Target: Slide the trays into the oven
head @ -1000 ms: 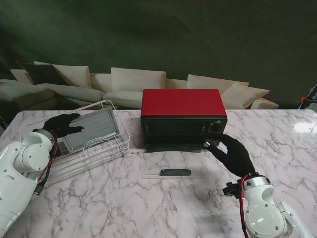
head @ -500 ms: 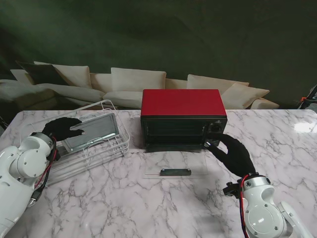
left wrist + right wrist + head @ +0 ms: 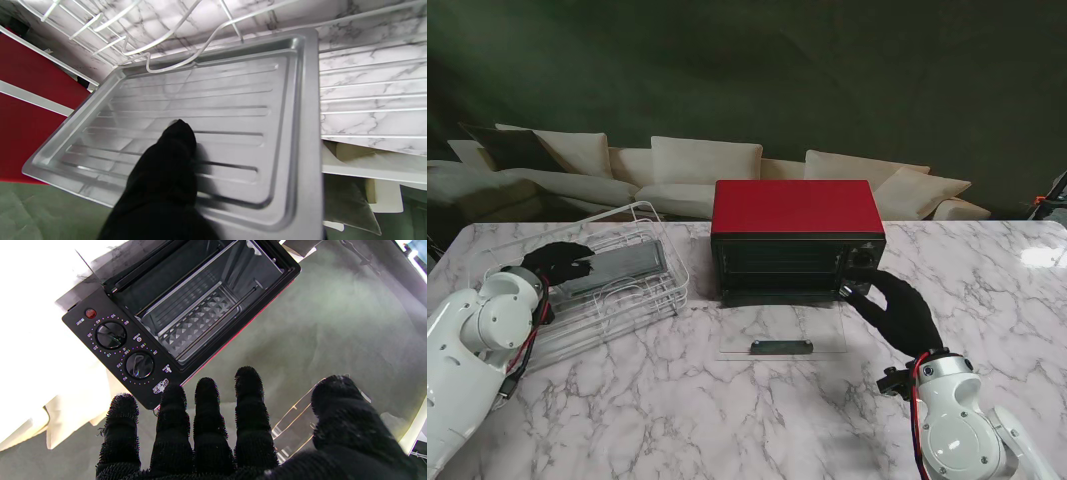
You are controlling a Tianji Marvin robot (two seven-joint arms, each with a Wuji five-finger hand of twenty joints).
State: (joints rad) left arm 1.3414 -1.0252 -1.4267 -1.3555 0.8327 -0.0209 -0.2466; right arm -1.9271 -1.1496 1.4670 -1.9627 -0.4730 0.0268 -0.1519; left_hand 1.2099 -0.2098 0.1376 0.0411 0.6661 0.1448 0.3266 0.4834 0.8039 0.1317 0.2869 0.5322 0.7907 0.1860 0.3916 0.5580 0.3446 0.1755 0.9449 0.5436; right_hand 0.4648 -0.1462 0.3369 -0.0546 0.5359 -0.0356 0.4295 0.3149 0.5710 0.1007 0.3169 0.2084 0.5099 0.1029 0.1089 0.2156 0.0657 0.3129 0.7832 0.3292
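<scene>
A silver ridged tray (image 3: 622, 265) sits tilted in the white wire rack (image 3: 649, 298) on my left. My left hand (image 3: 557, 262) is closing on the tray's near end. In the left wrist view its black thumb (image 3: 170, 166) presses on the tray's inner face (image 3: 233, 110). The red oven (image 3: 795, 210) stands in the middle with its glass door (image 3: 782, 325) folded flat on the table. Its cavity (image 3: 200, 303) shows a shelf inside. My right hand (image 3: 897, 310) is open beside the oven's right front corner, fingers (image 3: 206, 426) spread, holding nothing.
The door's dark handle (image 3: 781, 347) lies nearest me on the marble table (image 3: 727, 420). Two knobs (image 3: 111, 335) sit on the oven's right-hand panel. Rack wires (image 3: 213, 30) curve over the tray's far end. Sofas (image 3: 707, 165) stand beyond the table.
My left hand has turned the tray in the rack from showing its broad face to lying nearly edge-on, and shifted slightly toward the oven. The right hand and the oven have not moved.
</scene>
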